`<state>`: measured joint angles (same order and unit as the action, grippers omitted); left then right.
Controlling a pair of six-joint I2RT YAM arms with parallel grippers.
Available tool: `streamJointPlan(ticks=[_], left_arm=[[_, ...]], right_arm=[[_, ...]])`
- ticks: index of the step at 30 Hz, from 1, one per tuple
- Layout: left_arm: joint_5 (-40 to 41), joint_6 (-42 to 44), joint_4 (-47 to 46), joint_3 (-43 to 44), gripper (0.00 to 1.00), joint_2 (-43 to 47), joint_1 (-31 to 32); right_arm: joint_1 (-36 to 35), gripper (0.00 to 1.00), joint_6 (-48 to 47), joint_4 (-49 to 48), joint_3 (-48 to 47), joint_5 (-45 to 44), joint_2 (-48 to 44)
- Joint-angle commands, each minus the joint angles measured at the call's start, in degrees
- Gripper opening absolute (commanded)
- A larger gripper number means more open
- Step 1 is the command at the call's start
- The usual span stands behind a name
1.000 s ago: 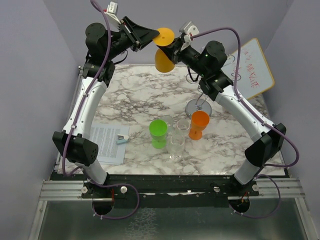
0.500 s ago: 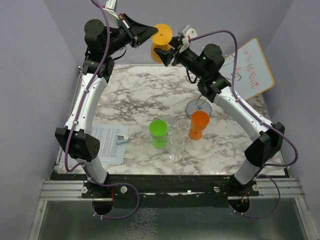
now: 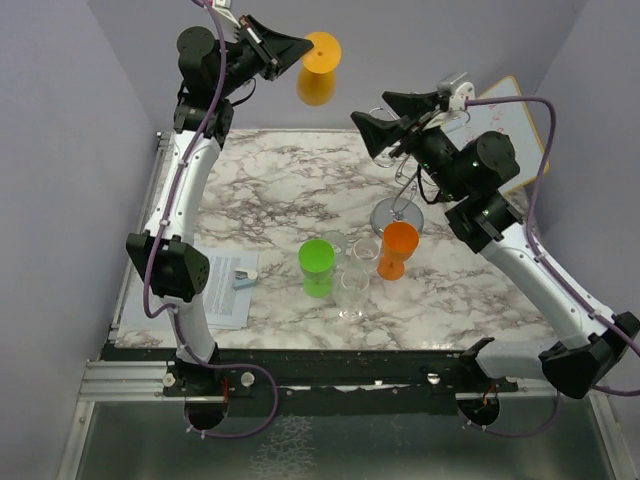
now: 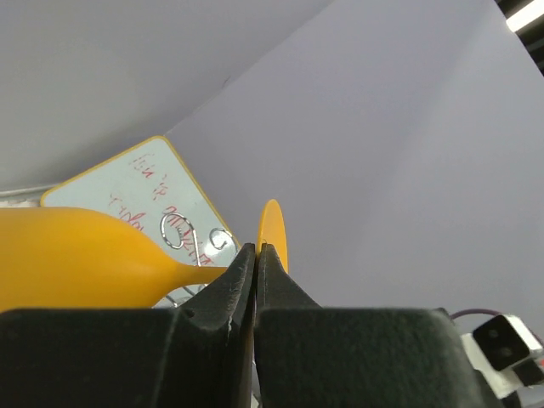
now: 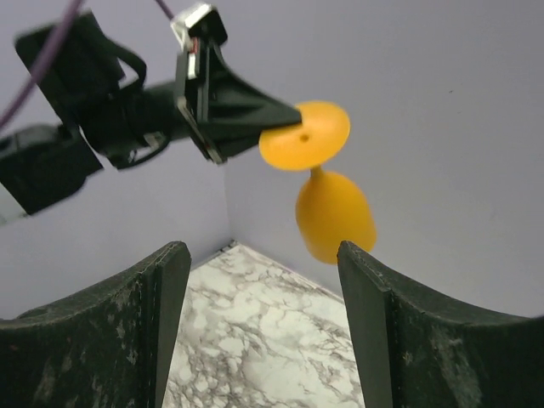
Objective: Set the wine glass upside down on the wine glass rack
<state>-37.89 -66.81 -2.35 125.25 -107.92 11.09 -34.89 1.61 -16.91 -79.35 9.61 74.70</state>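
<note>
A yellow-orange wine glass (image 3: 317,85) hangs upside down high over the table's far side. My left gripper (image 3: 305,47) is shut on the rim of its round foot (image 4: 274,234), and the bowl (image 4: 76,259) hangs below. My right gripper (image 3: 385,118) stands open to the right of the glass, apart from it. In the right wrist view the glass (image 5: 333,214) hangs beyond the open right gripper (image 5: 263,255). The wine glass rack (image 3: 394,215) stands under the right arm: a shiny disc base and a thin post. Its curled arms (image 4: 177,229) show in the left wrist view.
A green cup (image 3: 317,266), an orange stemmed cup (image 3: 398,248) and several clear glasses (image 3: 352,291) stand mid-table, just in front of the rack. A printed sheet (image 3: 215,287) lies near the left front. A tilted whiteboard (image 3: 507,135) leans at the back right.
My right gripper opened, let go of the glass and drew back to the right. The left gripper shut on the foot and carried the glass a short way at the same height.
</note>
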Motion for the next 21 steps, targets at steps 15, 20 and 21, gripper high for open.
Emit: streamJointPlan(ticks=[15, 20, 21], left_arm=[[7.0, -4.9, -4.9, 12.6, 0.00, -18.4, 8.2], [7.0, -6.0, -7.3, 13.4, 0.00, -21.1, 10.5], [7.1, -6.1, -7.4, 13.4, 0.00, -21.4, 11.0]], right_arm=[[-0.3, 0.74, 10.2, 4.0, 3.0, -18.5, -10.3], [-0.3, 0.74, 9.7, 5.4, 2.4, -19.0, -10.4], [-0.3, 0.74, 9.7, 5.6, 2.4, -19.3, -10.4]])
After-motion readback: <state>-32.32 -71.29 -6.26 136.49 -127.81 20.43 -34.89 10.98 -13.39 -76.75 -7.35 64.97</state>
